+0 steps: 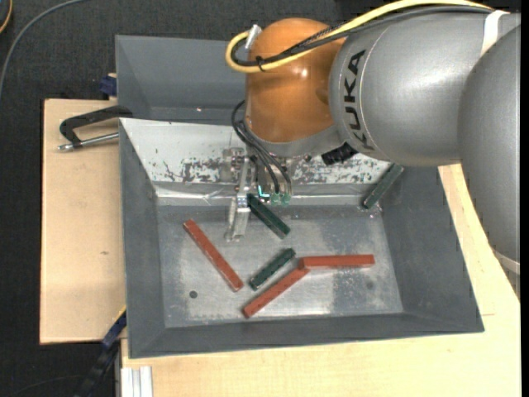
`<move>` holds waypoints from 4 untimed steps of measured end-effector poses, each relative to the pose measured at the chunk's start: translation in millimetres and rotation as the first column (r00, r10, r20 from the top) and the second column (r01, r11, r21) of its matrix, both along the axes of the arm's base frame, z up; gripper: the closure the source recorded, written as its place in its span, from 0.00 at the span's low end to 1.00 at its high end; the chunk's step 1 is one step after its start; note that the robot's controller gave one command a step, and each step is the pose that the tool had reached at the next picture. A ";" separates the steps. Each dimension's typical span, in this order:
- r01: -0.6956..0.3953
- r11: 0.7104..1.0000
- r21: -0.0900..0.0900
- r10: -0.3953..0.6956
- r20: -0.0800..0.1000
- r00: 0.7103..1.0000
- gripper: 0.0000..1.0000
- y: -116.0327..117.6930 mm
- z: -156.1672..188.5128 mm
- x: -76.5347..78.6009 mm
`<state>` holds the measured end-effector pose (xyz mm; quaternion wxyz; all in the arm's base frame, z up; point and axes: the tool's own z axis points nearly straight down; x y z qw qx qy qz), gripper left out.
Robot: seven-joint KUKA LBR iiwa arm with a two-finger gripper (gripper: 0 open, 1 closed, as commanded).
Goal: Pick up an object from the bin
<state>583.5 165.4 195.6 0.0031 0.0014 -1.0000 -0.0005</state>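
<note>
Overhead, the KUKA-lettered arm [405, 89] hangs its end effector [251, 202], grip untellable, beside a dark green stick [273, 220].

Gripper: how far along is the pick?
Done: the gripper is down in the bin, at a dark green stick near the back wall. In hand: nothing I can confirm as gripped. Left: securing the stick and lifting it clear.

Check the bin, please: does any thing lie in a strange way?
Yes. One dark slim bar stands tilted in the far right corner, leaning on the wall of the grey metal bin, while the red bars lie flat.
</note>
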 end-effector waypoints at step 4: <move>-0.209 0.978 -0.001 0.209 0.015 0.978 1.00 -154.5 -123.3 -50.5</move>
